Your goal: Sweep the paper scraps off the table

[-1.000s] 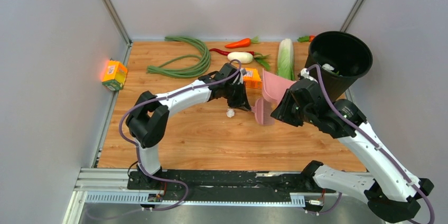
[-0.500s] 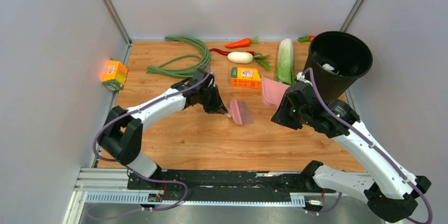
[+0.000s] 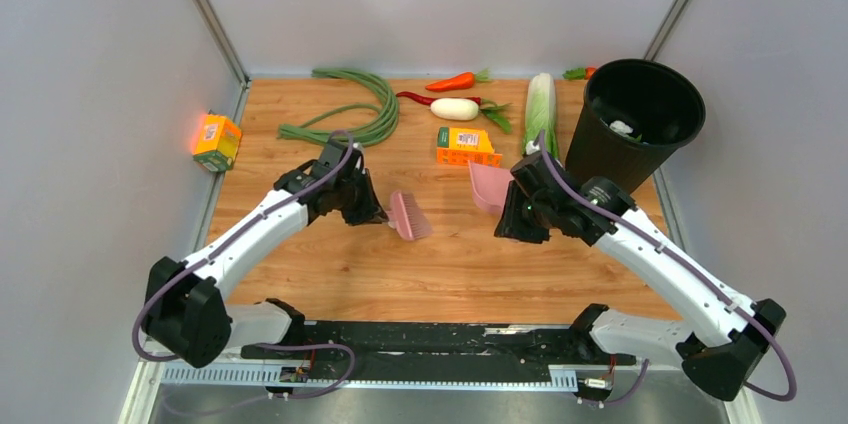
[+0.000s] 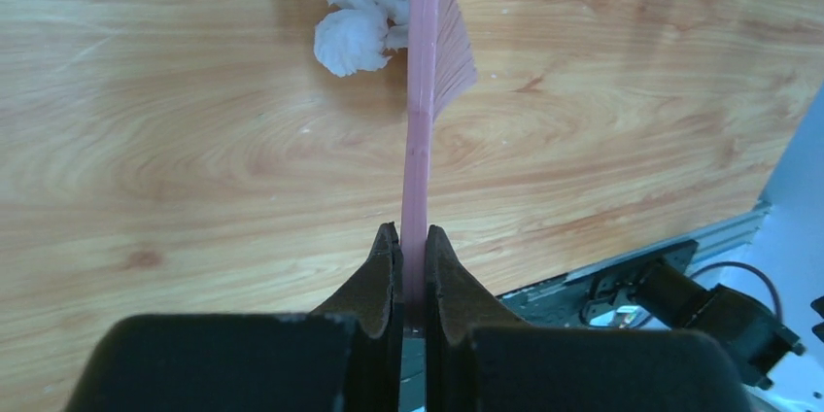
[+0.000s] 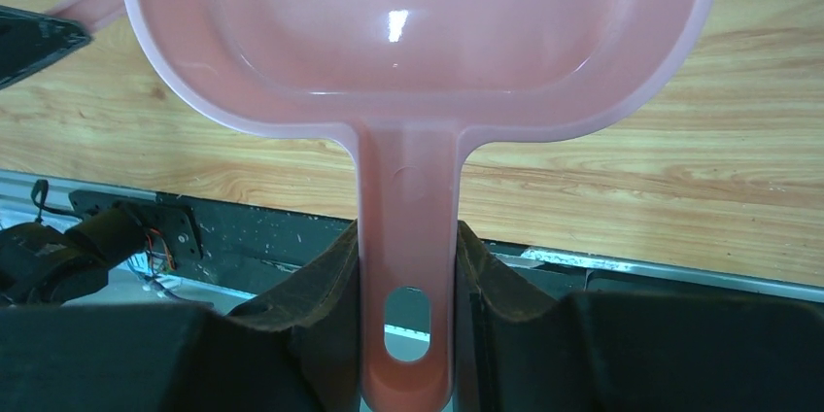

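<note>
Over the table (image 3: 440, 269) in the top view, the left gripper (image 3: 378, 215) sits just left of centre, clamped on a pink brush (image 3: 410, 216) whose bristled head points toward 3 o'clock. The right gripper (image 3: 512, 214) holds a pink dustpan (image 3: 487, 184) that rises from it toward 11 o'clock. The brush and dustpan are apart. A black bin (image 3: 645, 114) stands at the table's 2 o'clock corner with a white wad inside. Green beans (image 3: 350, 112), a white radish (image 3: 455, 109) and an orange box (image 3: 465, 147) lie toward 12 o'clock. I can just make out the scraps on the table from here.

From the left wrist, the left gripper (image 4: 409, 242) is closed narrow on the brush (image 4: 420, 140) handle. The paper scraps (image 4: 360, 31) lie on the table (image 4: 175, 159) at 11 o'clock, touching the brush head's left face.

From the right wrist, the right gripper (image 5: 408, 247) grips the dustpan (image 5: 418, 33) handle from both sides, with the pan at 12 o'clock above the table (image 5: 641, 174).
</note>
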### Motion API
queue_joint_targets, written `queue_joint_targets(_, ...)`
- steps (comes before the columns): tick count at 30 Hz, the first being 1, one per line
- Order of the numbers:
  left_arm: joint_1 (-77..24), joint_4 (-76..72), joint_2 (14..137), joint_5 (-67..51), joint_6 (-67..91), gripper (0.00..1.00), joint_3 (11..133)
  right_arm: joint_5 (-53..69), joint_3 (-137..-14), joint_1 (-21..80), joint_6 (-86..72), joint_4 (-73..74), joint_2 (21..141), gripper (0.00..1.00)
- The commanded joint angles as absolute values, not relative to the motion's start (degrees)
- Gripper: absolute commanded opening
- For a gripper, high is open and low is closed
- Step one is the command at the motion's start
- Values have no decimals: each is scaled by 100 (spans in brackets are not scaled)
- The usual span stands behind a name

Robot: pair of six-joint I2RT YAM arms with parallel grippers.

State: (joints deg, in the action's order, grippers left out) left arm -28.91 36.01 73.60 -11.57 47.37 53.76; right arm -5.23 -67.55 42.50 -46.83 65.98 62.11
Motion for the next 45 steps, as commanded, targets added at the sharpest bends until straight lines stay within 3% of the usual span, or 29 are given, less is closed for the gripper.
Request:
queue_joint_targets(1, -2742, 4464, 6918, -511, 4158, 0, 5239, -159, -6601, 4263, -4351, 6083, 6389, 0)
queue_joint_targets(8, -2716, 5079, 6443, -18, 3938, 0, 5194, -114, -6557, 4569, -4052, 5994, 6837, 0)
queue_joint_targets(15, -2707, 5553, 5977, -237, 3657, 0, 5510, -360, -6583, 5211, -3902, 5985, 7408, 0)
queue_joint_targets(20, -2716, 6098, 5854, -238, 3410, 0, 6194, -501, -6697, 5756, -3885, 5933, 7830, 0)
queue_joint_targets(31, -2698, 6934, 6029, 1070, 3120, 0, 8023, -782, -7013, 6653, -3911, 5915, 8525, 0)
queue_joint_targets(36, -2637, 7233, 6117, 1959, 2927, 0, 7998, -826, -7066, 6908, -3841, 5696, 8684, 0)
queue_joint_targets(45, -2558, 6549, 6090, 2004, 2760, 0, 7051, -941, -6759, 7110, -3797, 5327, 8771, 0)
